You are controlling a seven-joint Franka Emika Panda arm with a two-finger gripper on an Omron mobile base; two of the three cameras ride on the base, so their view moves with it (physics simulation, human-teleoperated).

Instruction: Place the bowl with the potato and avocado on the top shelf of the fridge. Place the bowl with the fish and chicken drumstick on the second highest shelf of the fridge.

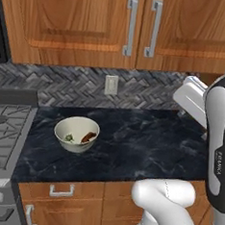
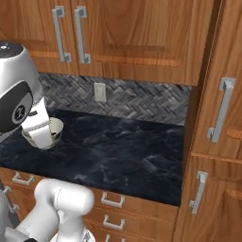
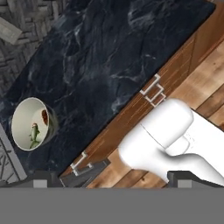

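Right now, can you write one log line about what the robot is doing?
stage: before pickup | tool: open, holding nothing | bowl: on dark counter beside stove | inside: fish, chicken drumstick

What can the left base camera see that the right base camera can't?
Left base view alone: the stove with its grates beside the counter, and the inside of the bowl, holding a reddish-brown chicken drumstick and a small greenish fish. Right base view alone: the tall wooden cabinet with long handles at the counter's right end. Both share the dark marble counter, the herringbone backsplash, the wall outlet and the upper cabinet doors.
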